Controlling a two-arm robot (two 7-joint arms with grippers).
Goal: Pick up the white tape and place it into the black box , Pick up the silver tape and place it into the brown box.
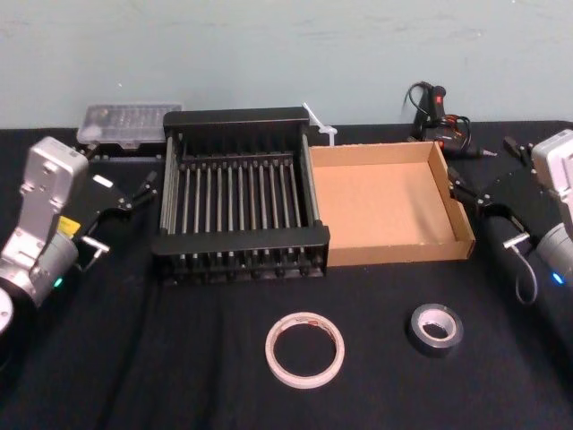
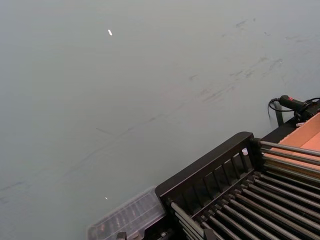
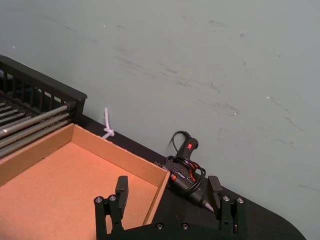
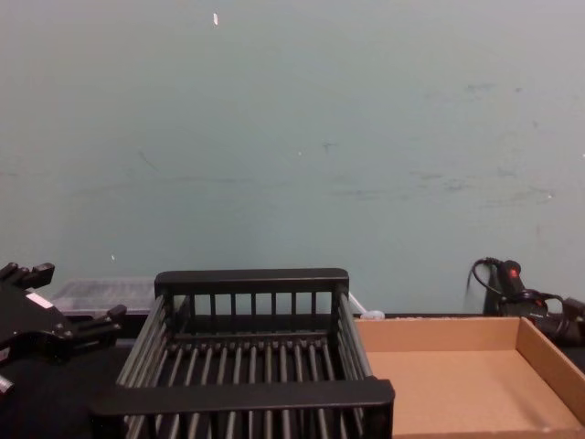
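Note:
The white tape [image 1: 304, 349] lies flat on the black cloth near the table's front, in front of the black box [image 1: 240, 239]. To its right lies the smaller dark silver tape [image 1: 435, 329], in front of the brown box [image 1: 461, 215]. Both boxes stand side by side at mid-table with nothing in them. My left gripper [image 1: 136, 192] hovers open left of the black box [image 4: 247, 395]. My right gripper [image 1: 467, 190] hovers open at the brown box's right wall; its fingers [image 3: 121, 187] hold nothing over the tray's corner [image 3: 150, 172]. Both grippers are well behind the tapes.
A clear plastic case [image 1: 125, 121] sits behind the left gripper at the back left. A black glue gun with cables [image 1: 439, 112] lies at the back right, and a white zip tie [image 1: 318, 121] behind the boxes. A pale wall closes the far side.

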